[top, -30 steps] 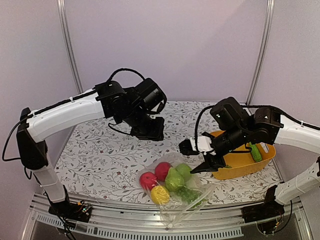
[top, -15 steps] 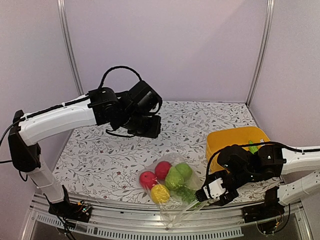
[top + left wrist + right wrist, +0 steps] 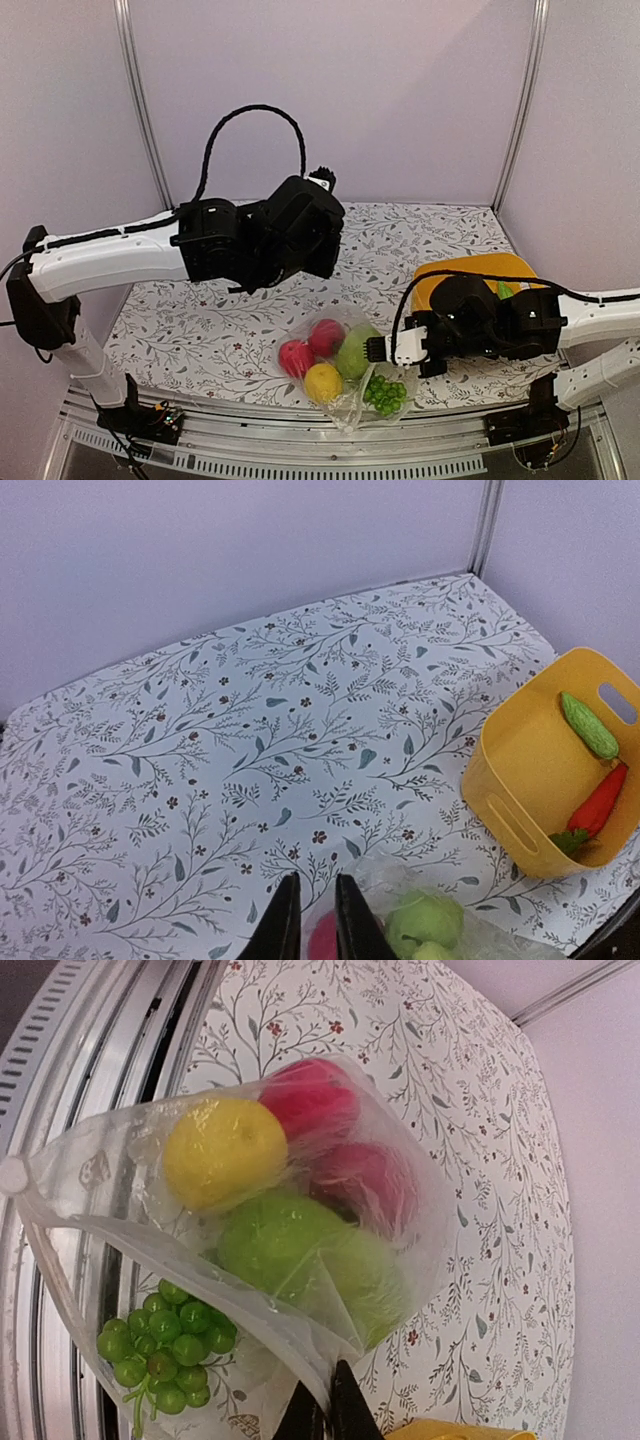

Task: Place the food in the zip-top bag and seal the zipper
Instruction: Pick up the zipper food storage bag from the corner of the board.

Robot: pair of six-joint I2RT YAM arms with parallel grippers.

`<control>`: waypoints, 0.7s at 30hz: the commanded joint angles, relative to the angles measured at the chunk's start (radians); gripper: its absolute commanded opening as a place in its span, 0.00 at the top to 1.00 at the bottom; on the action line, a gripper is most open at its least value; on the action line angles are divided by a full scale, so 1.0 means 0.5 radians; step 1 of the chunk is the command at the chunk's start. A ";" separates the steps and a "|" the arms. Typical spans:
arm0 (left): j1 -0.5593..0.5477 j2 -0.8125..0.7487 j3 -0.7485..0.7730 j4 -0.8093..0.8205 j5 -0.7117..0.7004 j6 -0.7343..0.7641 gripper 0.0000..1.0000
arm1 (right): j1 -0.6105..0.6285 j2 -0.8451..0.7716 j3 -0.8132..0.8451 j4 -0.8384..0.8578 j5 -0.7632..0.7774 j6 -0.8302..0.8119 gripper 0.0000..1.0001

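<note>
Right gripper (image 3: pixel 322 1392) shifted inward, pinching zip-top bag (image 3: pixel 100 1172) edge, contact cropped, left gripper (image 3: pixel 312 888) narrowly parted

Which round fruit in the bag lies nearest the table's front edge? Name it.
The yellow ball; the red balls and green fruit lie farther back.

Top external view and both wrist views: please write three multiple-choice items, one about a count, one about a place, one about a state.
1. How many red balls lie in the zip-top bag? A one; B two; C four.
2. Where is the cucumber? A in the yellow tub; B in the bag; C beside the tub.
3. The right gripper is: A spread wide; B closed on the bag's plastic; C holding the cucumber.
Key: B, two show through the plastic; A, it lies inside the tub; B, its fingers meet at the bag's edge.
</note>
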 commanded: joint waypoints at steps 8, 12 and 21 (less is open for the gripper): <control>-0.090 -0.611 -0.535 -0.001 -0.273 -0.553 0.88 | -0.034 0.334 0.843 -0.284 -0.229 0.237 1.00; -0.086 -1.080 -1.075 0.547 -0.098 -0.421 0.40 | -0.114 0.511 1.099 -0.375 -0.315 0.298 1.00; -0.171 -0.932 -0.817 0.346 0.168 -0.394 0.31 | -0.349 0.952 1.598 -0.586 -0.480 0.545 1.00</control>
